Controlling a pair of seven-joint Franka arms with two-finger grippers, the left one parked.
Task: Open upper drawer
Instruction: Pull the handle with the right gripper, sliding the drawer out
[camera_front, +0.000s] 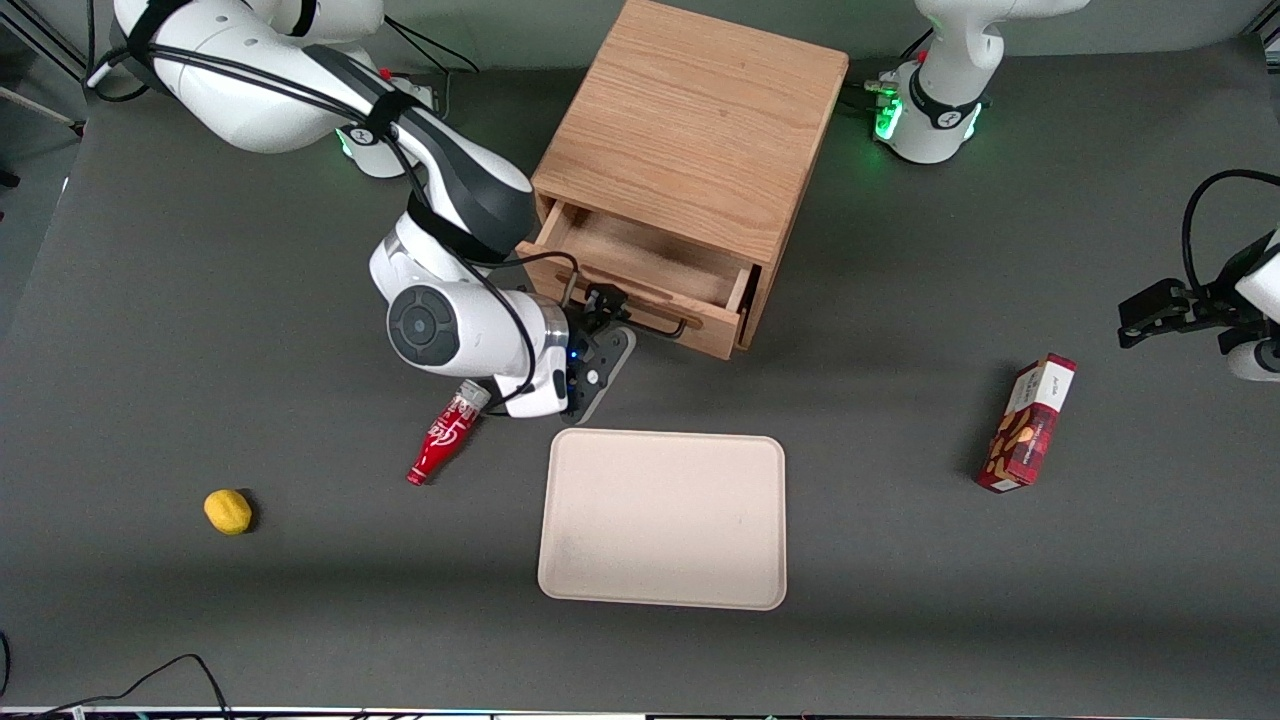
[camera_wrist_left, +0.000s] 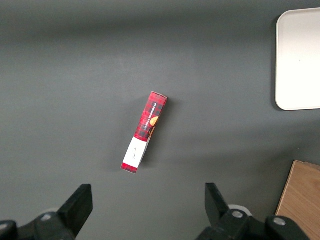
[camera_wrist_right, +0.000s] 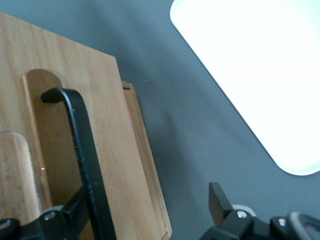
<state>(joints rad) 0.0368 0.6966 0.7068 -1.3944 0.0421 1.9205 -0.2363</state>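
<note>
The wooden cabinet (camera_front: 690, 130) stands at the middle back of the table. Its upper drawer (camera_front: 650, 262) is pulled part way out, so its shallow wooden tray shows from above. The thin black wire handle (camera_front: 660, 320) runs along the drawer front. My right gripper (camera_front: 603, 303) is at the end of the handle toward the working arm. In the right wrist view the gripper (camera_wrist_right: 147, 197) is open with its jaws wide apart. One finger (camera_wrist_right: 77, 205) sits right beside the black handle (camera_wrist_right: 82, 145) and the drawer front (camera_wrist_right: 115, 150) lies between the fingers.
A beige tray (camera_front: 662, 518) lies nearer the front camera than the cabinet, and it also shows in the right wrist view (camera_wrist_right: 260, 65). A red cola bottle (camera_front: 443, 440) lies just under my wrist. A lemon (camera_front: 228, 511) and a red snack box (camera_front: 1027, 423) lie farther off.
</note>
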